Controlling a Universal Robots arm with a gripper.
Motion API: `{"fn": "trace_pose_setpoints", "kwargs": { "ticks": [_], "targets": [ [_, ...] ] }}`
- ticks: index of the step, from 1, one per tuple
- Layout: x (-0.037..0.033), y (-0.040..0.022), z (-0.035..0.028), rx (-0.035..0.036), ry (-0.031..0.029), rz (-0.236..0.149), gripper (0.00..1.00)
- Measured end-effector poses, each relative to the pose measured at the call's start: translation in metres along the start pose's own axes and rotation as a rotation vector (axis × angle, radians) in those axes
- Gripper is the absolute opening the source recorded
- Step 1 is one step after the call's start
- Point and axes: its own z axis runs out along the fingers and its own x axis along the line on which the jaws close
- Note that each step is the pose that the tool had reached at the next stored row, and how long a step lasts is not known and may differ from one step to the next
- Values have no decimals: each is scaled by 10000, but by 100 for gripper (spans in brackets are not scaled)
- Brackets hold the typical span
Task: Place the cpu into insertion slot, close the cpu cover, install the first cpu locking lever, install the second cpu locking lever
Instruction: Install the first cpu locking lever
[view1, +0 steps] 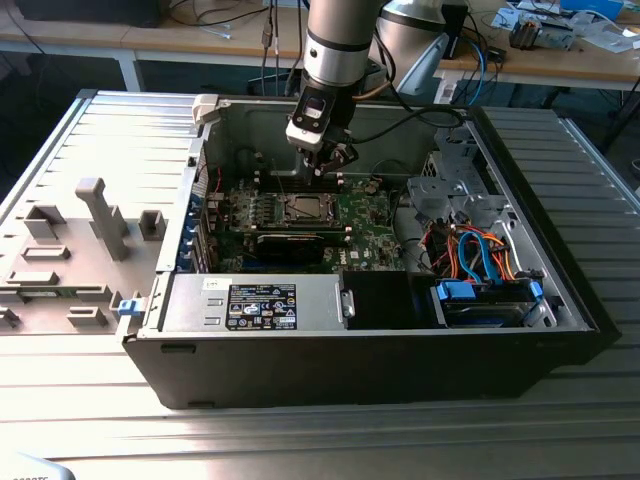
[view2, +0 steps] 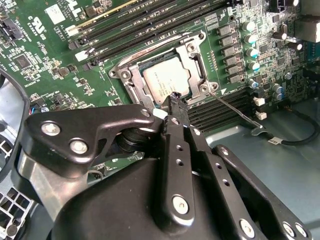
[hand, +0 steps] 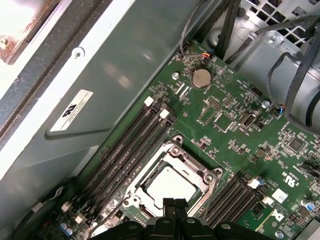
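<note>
The cpu (view2: 165, 80) is seated, cpu cover (view2: 196, 62) down over it. Gripper (view2: 175, 96) pressed together, seemingly empty, tips at cover edge: set for pressing, not grasping.

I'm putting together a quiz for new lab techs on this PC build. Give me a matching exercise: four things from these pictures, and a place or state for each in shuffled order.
Things:
1. cpu
2. cpu cover
3. gripper
4. coin battery

Places or states:
a. round and silver, on the green board
b. dull grey square seen through the frame's window
c. metal frame lying flat around the chip
d. fingers together, tip by the frame's edge

Pairs: 1-b, 2-c, 3-d, 4-a
</note>
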Motion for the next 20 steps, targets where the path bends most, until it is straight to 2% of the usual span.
{"fn": "trace_pose_setpoints", "kwargs": {
  "ticks": [20],
  "targets": [
    [0, 0, 1, 7, -5, -125, 11]
  ]
}}
